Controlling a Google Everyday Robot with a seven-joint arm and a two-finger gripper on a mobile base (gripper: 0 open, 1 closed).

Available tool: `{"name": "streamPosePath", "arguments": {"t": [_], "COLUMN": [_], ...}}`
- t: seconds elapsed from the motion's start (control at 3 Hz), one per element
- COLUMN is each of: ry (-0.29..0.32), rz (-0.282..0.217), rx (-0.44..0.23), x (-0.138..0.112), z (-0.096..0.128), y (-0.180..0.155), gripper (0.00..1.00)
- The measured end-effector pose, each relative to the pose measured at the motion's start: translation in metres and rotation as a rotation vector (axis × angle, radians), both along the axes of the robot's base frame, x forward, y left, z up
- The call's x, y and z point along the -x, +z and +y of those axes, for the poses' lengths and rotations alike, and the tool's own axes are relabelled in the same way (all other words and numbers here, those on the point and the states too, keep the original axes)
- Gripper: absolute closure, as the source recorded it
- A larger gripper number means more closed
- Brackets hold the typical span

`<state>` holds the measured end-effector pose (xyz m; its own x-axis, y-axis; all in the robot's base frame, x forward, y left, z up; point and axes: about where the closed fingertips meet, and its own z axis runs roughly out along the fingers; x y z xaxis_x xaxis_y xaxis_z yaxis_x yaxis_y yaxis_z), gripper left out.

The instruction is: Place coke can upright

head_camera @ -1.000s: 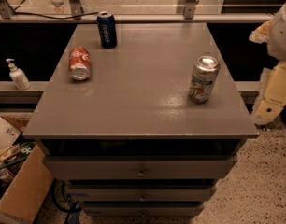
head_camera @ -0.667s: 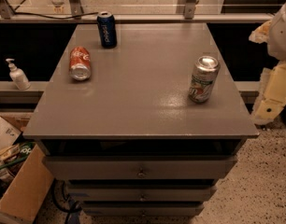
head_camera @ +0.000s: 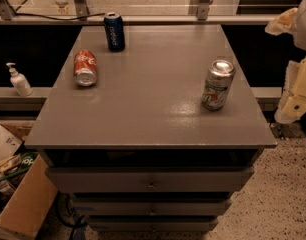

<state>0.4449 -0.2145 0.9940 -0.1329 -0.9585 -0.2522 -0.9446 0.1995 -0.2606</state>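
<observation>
The red coke can [head_camera: 85, 67] lies on its side near the left edge of the grey cabinet top [head_camera: 153, 109], its silver top facing the front. My gripper [head_camera: 296, 100] shows as cream-coloured parts at the right edge of the camera view, off the cabinet's right side. It is far from the coke can and touches nothing on the top.
A dark blue can [head_camera: 114, 31] stands upright at the back left. A silver-green can [head_camera: 217, 85] stands upright at the right. A soap dispenser [head_camera: 18, 80] sits on a ledge at the left. A cardboard box [head_camera: 20, 206] is on the floor. Drawers [head_camera: 150, 184] are below.
</observation>
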Motion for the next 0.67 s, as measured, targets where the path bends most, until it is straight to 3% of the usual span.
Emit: {"name": "streamPosePath", "arguments": {"t": [0.67], "ry": [0.027], "rz": [-0.009], "rx": [-0.022], "x": [-0.0023], "z": [0.0069], "y": [0.0048], "gripper": [0.00]}}
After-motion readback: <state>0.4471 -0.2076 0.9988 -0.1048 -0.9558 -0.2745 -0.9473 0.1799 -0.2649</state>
